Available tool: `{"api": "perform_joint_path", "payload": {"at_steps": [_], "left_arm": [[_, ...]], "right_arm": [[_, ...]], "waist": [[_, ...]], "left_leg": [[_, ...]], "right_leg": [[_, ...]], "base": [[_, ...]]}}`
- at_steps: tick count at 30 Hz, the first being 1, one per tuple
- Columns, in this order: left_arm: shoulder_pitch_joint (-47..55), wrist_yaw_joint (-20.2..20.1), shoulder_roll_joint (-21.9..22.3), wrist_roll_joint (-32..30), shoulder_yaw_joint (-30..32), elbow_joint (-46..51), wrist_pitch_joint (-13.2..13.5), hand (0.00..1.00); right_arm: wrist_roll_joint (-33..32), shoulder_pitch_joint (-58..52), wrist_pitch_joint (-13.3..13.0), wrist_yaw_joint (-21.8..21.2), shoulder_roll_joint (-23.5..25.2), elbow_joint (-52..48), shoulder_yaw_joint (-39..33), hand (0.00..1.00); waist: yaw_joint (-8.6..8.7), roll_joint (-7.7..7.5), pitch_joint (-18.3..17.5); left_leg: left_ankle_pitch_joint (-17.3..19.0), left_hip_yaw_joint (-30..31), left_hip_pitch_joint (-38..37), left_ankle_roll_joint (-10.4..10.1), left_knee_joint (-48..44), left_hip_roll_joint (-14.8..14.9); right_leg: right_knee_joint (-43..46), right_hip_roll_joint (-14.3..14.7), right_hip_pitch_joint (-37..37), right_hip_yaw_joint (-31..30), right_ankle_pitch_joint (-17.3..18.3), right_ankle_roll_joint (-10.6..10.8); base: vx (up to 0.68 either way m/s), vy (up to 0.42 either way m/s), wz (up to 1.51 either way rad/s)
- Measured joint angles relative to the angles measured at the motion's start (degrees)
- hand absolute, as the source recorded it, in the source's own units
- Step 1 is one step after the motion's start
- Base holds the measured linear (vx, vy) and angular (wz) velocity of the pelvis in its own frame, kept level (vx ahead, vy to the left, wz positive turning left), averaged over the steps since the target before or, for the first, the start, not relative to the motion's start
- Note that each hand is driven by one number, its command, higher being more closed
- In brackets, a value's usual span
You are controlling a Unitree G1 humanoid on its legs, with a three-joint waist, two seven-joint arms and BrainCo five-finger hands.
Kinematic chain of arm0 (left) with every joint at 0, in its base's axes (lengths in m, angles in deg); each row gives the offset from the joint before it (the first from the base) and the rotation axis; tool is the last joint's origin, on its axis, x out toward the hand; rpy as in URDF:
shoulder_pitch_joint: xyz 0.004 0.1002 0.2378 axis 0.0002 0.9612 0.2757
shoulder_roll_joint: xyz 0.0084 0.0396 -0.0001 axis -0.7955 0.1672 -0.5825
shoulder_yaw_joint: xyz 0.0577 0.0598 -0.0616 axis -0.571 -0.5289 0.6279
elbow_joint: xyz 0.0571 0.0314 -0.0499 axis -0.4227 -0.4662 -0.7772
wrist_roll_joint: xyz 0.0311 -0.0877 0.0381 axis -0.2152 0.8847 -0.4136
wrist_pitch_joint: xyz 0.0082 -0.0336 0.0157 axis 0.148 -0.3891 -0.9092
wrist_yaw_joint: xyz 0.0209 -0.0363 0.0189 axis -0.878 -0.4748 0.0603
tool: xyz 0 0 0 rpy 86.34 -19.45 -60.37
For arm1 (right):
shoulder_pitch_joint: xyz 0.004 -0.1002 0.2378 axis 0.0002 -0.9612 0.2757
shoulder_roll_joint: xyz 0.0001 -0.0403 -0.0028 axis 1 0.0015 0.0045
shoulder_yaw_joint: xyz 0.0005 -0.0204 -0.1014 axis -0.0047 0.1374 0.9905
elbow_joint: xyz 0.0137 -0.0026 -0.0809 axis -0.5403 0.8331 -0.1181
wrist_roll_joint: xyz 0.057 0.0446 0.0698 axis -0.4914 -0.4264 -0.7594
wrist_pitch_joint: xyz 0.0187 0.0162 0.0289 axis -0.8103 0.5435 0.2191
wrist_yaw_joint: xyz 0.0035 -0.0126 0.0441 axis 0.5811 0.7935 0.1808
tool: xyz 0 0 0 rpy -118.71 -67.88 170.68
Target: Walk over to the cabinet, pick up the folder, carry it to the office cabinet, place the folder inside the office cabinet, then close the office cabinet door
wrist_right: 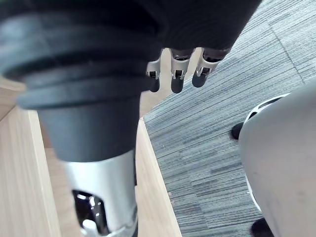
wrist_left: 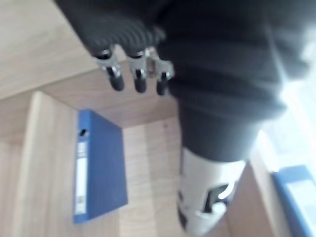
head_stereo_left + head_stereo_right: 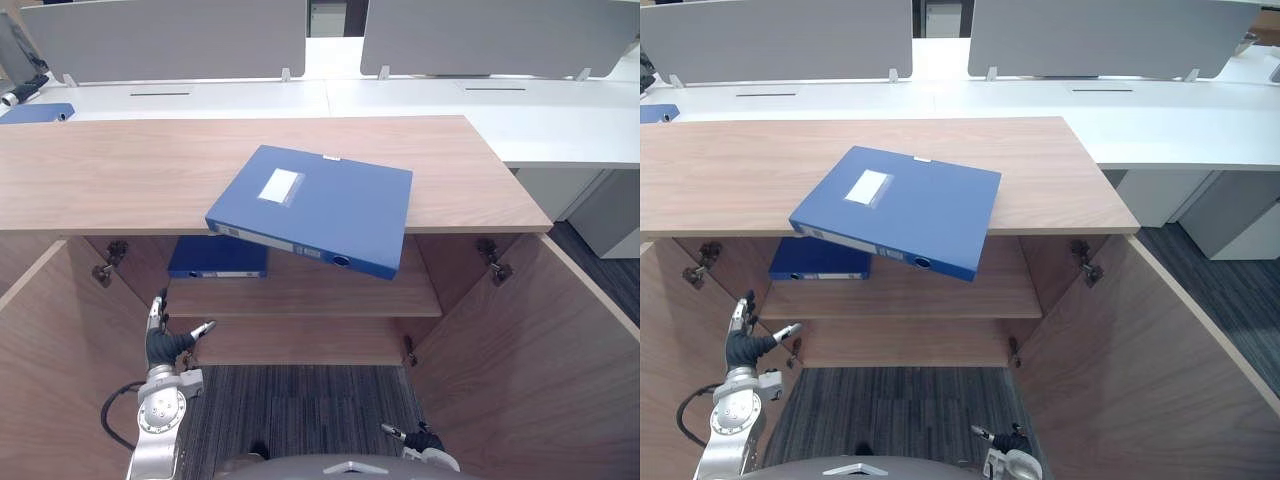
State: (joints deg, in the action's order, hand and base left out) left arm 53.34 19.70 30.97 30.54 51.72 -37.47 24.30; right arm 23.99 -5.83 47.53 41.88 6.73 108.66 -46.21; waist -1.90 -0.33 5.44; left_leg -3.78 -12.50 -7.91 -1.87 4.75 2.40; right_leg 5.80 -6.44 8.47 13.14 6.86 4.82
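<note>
- The blue folder (image 3: 320, 205) lies flat, label side up, at the front edge of the cabinet's wooden top (image 3: 120, 180), a little right of the middle.
- It is turned askew, and its near spine corner hangs out past the front edge, over the open inside.
- Neither hand touches it.
- The cabinet (image 3: 470, 215) is open: the left door (image 3: 50, 340) and the right door (image 3: 540, 350) both swing out towards the robot.
- Inside, a second blue folder (image 3: 215, 257) lies flat on the shelf (image 3: 320, 290), at its left end and back against the rear wall. The left wrist view shows it too (image 2: 98, 168).
- The left hand (image 3: 162, 348) points forward just beside the inner face of the left door, near the shelf's front edge. Its fingers are straight, the thumb is spread to one side, and it holds nothing.
- The right hand (image 3: 420, 440) is low over the grey carpet (image 3: 290, 410), near the foot of the right door. Its fingers seem loosely extended and it is empty, though little of it shows from the head.
- Behind the cabinet stand white desks (image 3: 560, 120) with grey screens (image 3: 170, 35) along their far edge.
- A third blue folder (image 3: 35, 112) lies at the left end of the desks.
</note>
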Motion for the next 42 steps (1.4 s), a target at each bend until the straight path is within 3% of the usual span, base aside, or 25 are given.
{"api": "perform_joint_path", "payload": {"at_steps": [5, 10, 20, 33, 42], "left_arm": [[-0.02, 2.01, -0.01, -4.46, -0.9, 8.37, 1.1, 0.0], [-0.08, 4.82, -0.3, -12.72, -2.42, 14.5, 1.37, 0.0], [-2.86, 7.5, -6.72, -25.19, -9.65, 20.12, 1.72, 0.0], [-12.72, 8.29, -13.14, -37.14, -16.68, 13.17, -0.52, 0.0], [-16.54, 7.34, -14.87, -41.59, -20.63, 6.23, -2.37, 0.0]], "right_arm": [[0.22, -0.49, -0.03, 0.0, -0.17, 0.22, 0.05, 0.0], [1.55, -0.9, -0.06, 0.02, -0.54, 0.79, 1.02, 0.0], [1.91, -0.51, -0.4, -0.03, -1.65, 2.91, 2.77, 0.0], [1.88, 0.3, -0.24, -0.16, -2.0, 3.08, 3.88, 0.0], [1.84, 0.46, -0.16, -0.16, -2.02, 3.11, 3.73, 0.0]], "waist": [[-0.2, 0.23, -0.22], [-0.17, 0.46, -1.73], [0.54, 0.55, -3.59], [2.11, 0.52, -3.55], [2.82, 0.36, -3.48]], "left_leg": [[0.11, -0.11, -0.11, -0.11, -0.23, 0.43], [0.16, -0.35, -0.18, -0.2, -0.23, 0.61], [0.27, -0.87, -0.19, -0.47, 0.13, 0.91], [0.16, -1.46, -1.0, -0.38, 0.21, 0.84], [0.36, -1.5, -1.06, -0.62, 0.22, 0.85]], "right_leg": [[-0.33, 0.52, 0.43, -0.25, -0.17, -0.26], [-0.07, 0.77, 0.42, -0.92, -0.27, -0.42], [0.19, 0.87, -0.21, -2.15, 0.09, -1.03], [-1.01, 1.45, -0.04, -2.88, -0.31, -1.53], [-3.41, 1.69, 0.96, -3.07, -1.46, -1.45]], "base": [[0.02, -0.011, -0.01], [-0.01, -0.009, -0.04], [-0.05, 0.005, -0.04], [0.0, 0.001, -0.03], [0.0, 0.0, -0.01]]}}
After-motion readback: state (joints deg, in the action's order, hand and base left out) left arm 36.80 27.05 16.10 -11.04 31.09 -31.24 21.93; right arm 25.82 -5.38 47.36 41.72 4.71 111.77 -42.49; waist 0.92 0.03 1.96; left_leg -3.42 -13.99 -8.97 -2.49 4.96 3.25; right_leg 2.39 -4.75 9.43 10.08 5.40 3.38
